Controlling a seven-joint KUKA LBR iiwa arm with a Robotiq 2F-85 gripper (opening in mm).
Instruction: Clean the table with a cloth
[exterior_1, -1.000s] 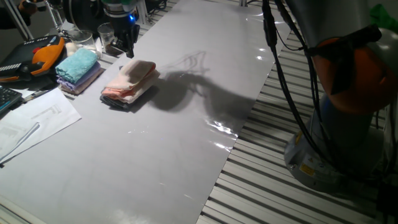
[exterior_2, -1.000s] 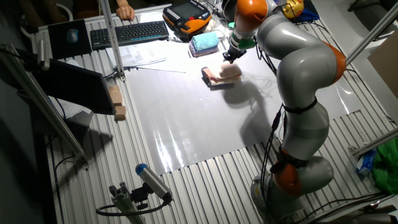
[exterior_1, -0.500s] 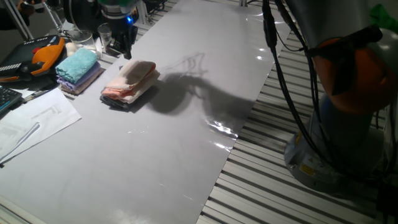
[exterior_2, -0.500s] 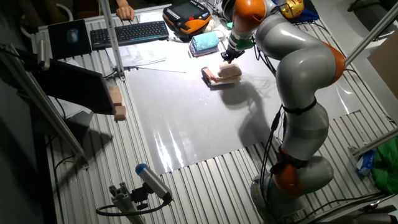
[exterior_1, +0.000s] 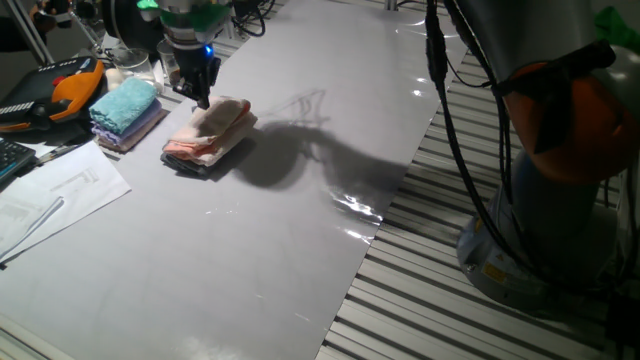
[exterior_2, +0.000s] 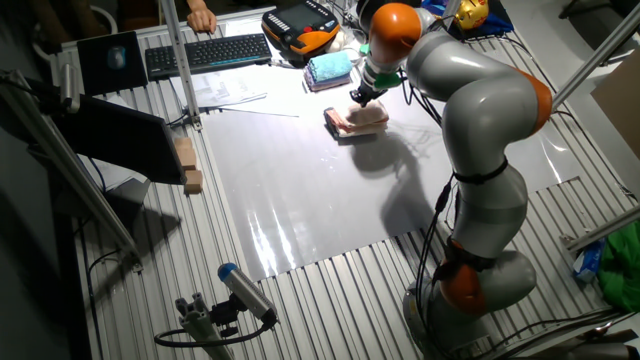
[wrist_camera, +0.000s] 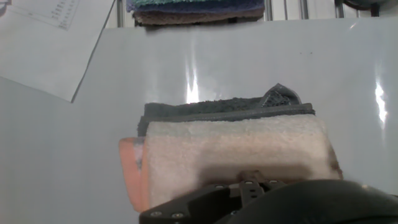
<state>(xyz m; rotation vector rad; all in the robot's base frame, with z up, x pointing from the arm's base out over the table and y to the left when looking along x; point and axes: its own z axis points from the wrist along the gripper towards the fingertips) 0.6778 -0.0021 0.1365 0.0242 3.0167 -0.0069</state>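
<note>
One fixed view: tool (exterior_1: 203, 98) poised right above the far end of the folded pink cloth (exterior_1: 210, 131), at about 10 o'clock on the pale bench (exterior_1: 300, 210); jaw opening not readable. Dark grey cloth (exterior_1: 196, 166) peeking from under the pink one. Teal towel (exterior_1: 124, 104) at 9 o'clock of the stack, well apart.

The other fixed view: tool (exterior_2: 357, 97) just at the cloth (exterior_2: 360, 119), at 12 o'clock on the bench (exterior_2: 310, 190). Keyboard (exterior_2: 205, 52) off at 10 o'clock.

Hand view: cloth (wrist_camera: 236, 155) filling the middle, grey layer (wrist_camera: 211, 109) at its 12 o'clock edge, paper sheet (wrist_camera: 46, 43) at 10 o'clock. Black tool body along the bottom edge, fingers hidden.
</note>
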